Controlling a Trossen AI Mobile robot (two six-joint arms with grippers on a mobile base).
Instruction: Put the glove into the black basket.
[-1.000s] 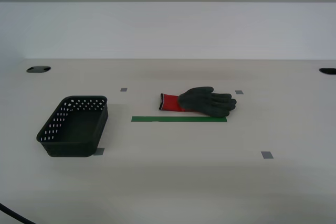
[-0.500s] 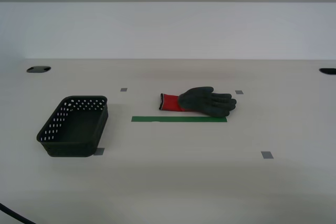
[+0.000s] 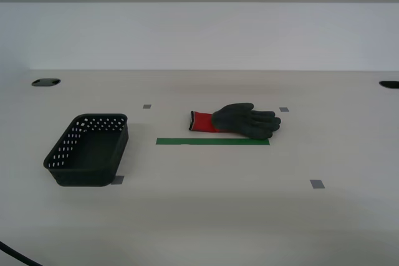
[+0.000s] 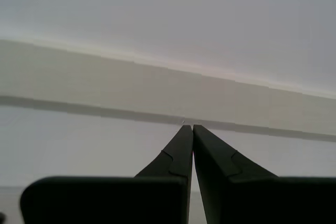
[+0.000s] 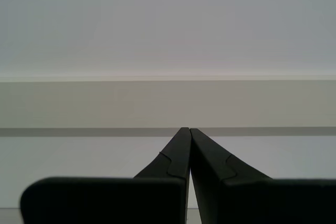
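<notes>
The glove (image 3: 240,120), dark grey with a red cuff, lies flat on the table near the middle of the exterior view, fingers toward that view's right. The black basket (image 3: 88,149) stands open and holds nothing at the exterior view's left. Neither arm shows in the exterior view. My first gripper (image 5: 189,131) is shut with nothing between its fingers and faces a pale wall. My second gripper (image 4: 192,127) is shut the same way, also facing the wall. Neither wrist view shows the glove or the basket.
A green tape strip (image 3: 212,141) lies just in front of the glove. Small grey tape squares (image 3: 317,184) mark the pale table (image 3: 206,210). Two dark cable holes (image 3: 45,82) sit at the far corners. A black cable (image 3: 15,255) crosses the near left corner.
</notes>
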